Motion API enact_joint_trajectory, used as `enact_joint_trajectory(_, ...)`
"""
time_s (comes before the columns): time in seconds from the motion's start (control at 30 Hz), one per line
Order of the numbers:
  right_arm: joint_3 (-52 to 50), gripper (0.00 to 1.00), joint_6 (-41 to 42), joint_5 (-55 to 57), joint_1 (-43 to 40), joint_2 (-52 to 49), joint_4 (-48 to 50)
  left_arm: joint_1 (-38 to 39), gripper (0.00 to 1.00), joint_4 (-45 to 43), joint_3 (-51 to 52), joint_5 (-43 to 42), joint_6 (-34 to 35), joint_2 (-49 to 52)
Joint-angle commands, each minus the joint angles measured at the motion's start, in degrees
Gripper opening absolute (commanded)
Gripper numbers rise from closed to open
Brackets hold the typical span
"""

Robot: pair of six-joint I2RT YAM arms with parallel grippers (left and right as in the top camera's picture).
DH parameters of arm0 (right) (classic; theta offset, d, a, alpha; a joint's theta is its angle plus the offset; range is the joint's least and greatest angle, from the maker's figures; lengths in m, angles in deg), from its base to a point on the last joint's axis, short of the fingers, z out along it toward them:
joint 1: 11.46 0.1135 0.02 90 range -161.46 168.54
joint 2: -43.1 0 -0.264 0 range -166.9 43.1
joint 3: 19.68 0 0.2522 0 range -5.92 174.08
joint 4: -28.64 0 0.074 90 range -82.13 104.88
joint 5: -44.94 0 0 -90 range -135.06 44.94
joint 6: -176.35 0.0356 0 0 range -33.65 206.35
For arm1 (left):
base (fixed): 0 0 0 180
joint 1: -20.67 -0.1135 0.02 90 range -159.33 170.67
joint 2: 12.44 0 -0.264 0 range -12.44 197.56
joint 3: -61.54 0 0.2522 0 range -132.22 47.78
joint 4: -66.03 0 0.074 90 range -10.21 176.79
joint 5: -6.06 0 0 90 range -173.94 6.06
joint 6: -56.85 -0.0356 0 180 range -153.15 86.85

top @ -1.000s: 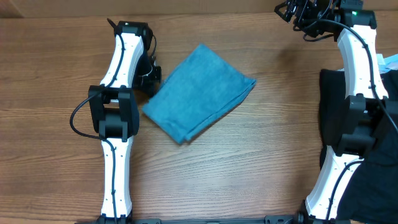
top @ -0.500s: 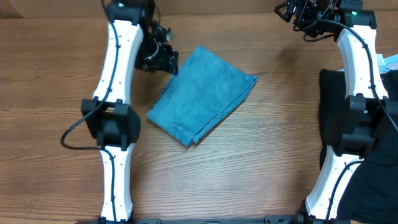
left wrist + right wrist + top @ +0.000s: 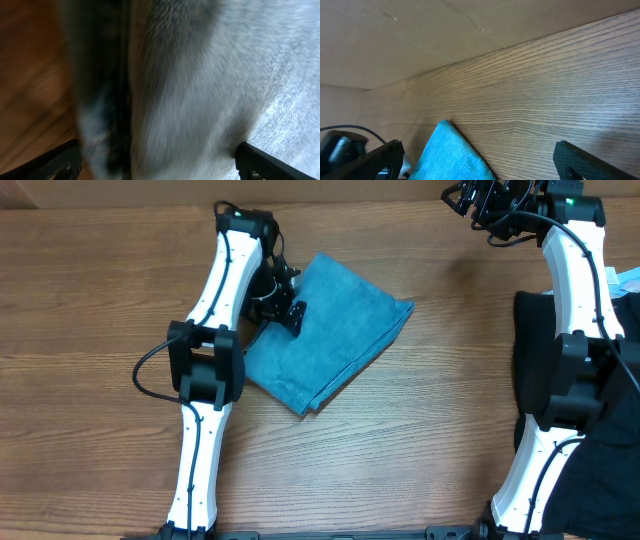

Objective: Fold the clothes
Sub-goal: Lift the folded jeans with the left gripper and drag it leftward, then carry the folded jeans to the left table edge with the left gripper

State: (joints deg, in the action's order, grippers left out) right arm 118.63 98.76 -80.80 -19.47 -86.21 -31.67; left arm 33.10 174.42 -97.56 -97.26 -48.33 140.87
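A pointed corner of the folded blue cloth [image 3: 451, 155] lies on the wooden bench [image 3: 545, 95] near its far edge, seen between the right hand's [image 3: 480, 165] wide-spread fingertips [image 3: 585, 162].

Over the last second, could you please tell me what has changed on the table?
The left gripper swung from the near left edge of the cloth up past its far corner, then came in over its left part, jaws open and holding nothing. The cloth was nudged slightly toward the right arm and stayed folded. The right gripper, also open, and the black garment stayed put.
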Motion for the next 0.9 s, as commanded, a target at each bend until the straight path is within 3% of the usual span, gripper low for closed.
enact_joint_trajectory(0.0, 0.3, 1.0, 0.0, -0.3, -0.1, 0.2, 0.1, 0.5, 1.0, -0.7, 1.8, 2.3, -0.5, 3.1)
enact_joint_trajectory(0.07, 0.3, 1.0, 0.0, -0.3, -0.1, 0.2, 0.1, 0.5, 0.97, -1.0, 3.2, 6.6, 2.7, 5.4)
enact_joint_trajectory(0.1, 0.3, 1.0, 0.0, -0.3, -0.1, 0.2, 0.1, 0.5, 0.79, -0.7, 3.2, 9.9, 5.3, 5.9)
enact_joint_trajectory(0.13, 0.3, 1.0, 0.0, -0.3, -0.1, 0.2, 0.1, 0.3, 0.44, -0.5, 3.2, 13.9, 7.6, 6.1)
enact_joint_trajectory(0.17, 0.3, 1.0, 0.0, -0.3, -0.1, 0.2, 0.1, 0.0, 0.18, -0.5, 3.2, 16.1, 9.7, 6.1)
enact_joint_trajectory(0.23, 0.3, 1.0, 0.0, -0.3, -0.1, 0.2, 0.1, -0.7, 0.05, -0.6, 3.2, 18.3, 12.0, 6.1)
enact_joint_trajectory(0.57, 0.3, 1.0, 0.0, -0.3, -0.1, 0.2, 0.1, -11.8, 0.04, -4.3, 3.2, 24.9, 17.2, 6.1)
enact_joint_trajectory(0.73, 0.3, 1.0, 0.1, -0.3, -0.1, 0.2, 0.1, -21.6, 0.04, -5.4, 3.2, 39.6, 18.2, 6.1)
enact_joint_trajectory(0.87, 0.3, 1.0, 0.0, -0.3, -0.1, 0.2, 0.1, -32.3, 0.07, -11.4, 3.2, 40.9, 15.3, 6.1)
